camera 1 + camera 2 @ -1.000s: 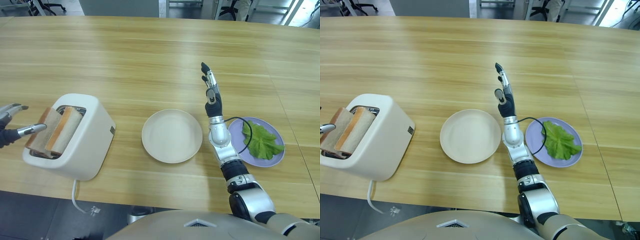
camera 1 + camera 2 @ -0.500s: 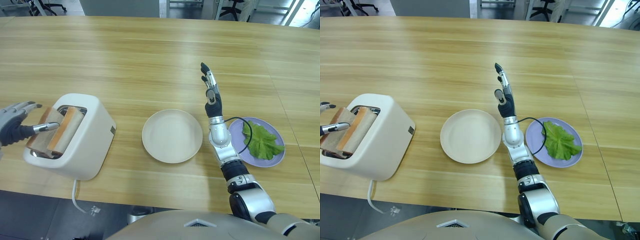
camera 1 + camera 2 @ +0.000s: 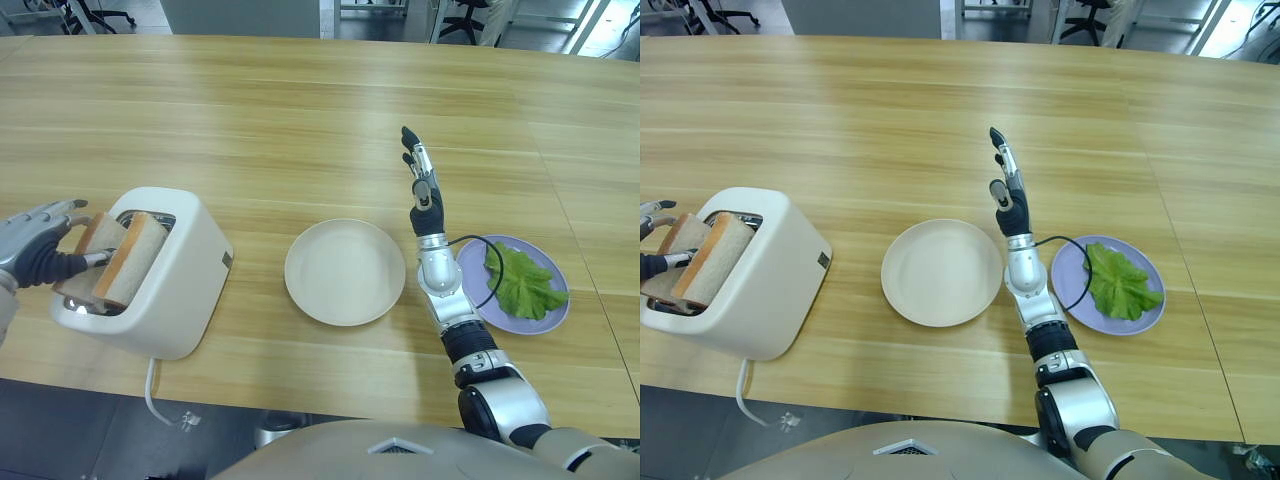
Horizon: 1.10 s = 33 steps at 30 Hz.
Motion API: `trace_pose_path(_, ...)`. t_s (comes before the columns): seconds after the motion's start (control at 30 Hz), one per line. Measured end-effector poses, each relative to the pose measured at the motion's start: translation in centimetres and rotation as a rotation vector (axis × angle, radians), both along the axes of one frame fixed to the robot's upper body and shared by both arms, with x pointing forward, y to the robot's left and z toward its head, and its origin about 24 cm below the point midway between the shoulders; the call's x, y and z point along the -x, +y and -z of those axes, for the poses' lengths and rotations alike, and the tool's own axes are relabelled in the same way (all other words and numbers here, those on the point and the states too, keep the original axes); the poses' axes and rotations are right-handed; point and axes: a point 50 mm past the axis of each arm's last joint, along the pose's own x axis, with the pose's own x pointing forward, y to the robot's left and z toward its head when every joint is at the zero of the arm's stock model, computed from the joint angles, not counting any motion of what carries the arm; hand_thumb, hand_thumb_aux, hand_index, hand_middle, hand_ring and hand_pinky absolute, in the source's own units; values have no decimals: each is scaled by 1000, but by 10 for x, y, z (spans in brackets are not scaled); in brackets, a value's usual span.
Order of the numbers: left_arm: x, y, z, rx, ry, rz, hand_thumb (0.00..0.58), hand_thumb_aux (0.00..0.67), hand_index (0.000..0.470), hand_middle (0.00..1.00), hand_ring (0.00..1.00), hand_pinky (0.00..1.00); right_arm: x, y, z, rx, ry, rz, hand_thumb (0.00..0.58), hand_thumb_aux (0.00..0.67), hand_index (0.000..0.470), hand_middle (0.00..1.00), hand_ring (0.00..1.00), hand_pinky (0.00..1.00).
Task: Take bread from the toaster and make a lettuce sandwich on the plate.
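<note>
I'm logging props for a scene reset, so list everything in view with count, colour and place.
table: one, light wood, under everything
toaster: one, white, near left edge of table
bread slices: two, tan crust, standing in the toaster slots
toaster cord: one, white, hanging off the near table edge
empty plate: one, cream, centre, right of the toaster
purple plate: one, lilac, right of the cream plate
lettuce leaf: one, green, lying on the purple plate
left hand: one, grey and black, at the outer bread slice
right hand: one, silver and black, open, raised between the two plates
</note>
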Motion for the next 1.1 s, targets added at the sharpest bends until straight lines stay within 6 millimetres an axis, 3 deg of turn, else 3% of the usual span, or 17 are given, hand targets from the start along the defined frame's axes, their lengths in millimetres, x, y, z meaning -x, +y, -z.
trace_pose_path(0.07,-1,-2,-1,4,-3,13,580,670,460,0,0,0,0,0,0,0,0,0,0,0,0,0,0,0)
trace_pose_path(0.5,-3,-11,-1,39,-14,69,580,670,460,0,0,0,0,0,0,-1,-1,1,0,0,0,0,0,0)
trace_pose_path(0.53,-4,-11,-2,43,-25,74,580,670,460,537,537,537,0,0,0,-1,-1,1,0,0,0,0,0,0)
trace_pose_path(0.57,-4,-12,-3,46,-35,77,580,670,460,1000,1000,1000,0,0,0,-1,-1,1,0,0,0,0,0,0)
trace_pose_path(1.1,-9,-16,-26,56,-191,112,580,670,460,1000,1000,1000,0,0,1,-3,-1,3,0,0,0,0,0,0)
